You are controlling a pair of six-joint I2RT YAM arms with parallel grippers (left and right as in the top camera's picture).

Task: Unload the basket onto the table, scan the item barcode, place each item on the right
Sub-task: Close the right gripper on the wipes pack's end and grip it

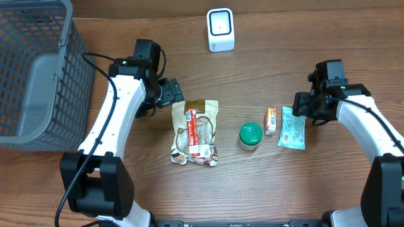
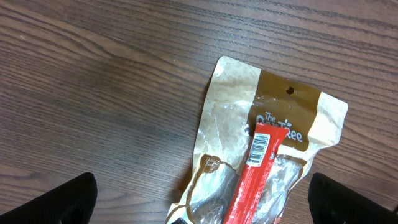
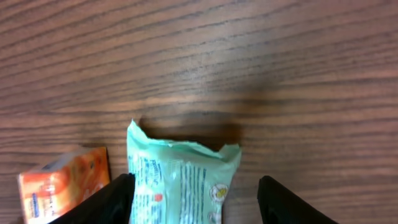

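A mint-green packet [image 3: 180, 180] lies flat on the wooden table [image 3: 249, 74], and its top end sits below the fingers of my right gripper [image 3: 196, 205]. The left finger [image 3: 106, 202] is above the packet's edge, while the right one stands apart from it, so the gripper is open. In the overhead view the packet [image 1: 292, 128] lies just below that right gripper [image 1: 303, 108]. My left gripper [image 2: 202, 210] hangs wide open over a tan snack bag [image 2: 273, 124] with a red barcoded bar [image 2: 258, 171] lying on it. The white scanner [image 1: 220, 29] stands at the back.
A grey wire basket [image 1: 31, 69] fills the far left. A green-lidded jar [image 1: 250, 136] and a small orange box [image 1: 270, 120] lie between the snack bag [image 1: 196, 132] and the packet. The orange box [image 3: 62, 183] is close to my right gripper's left finger.
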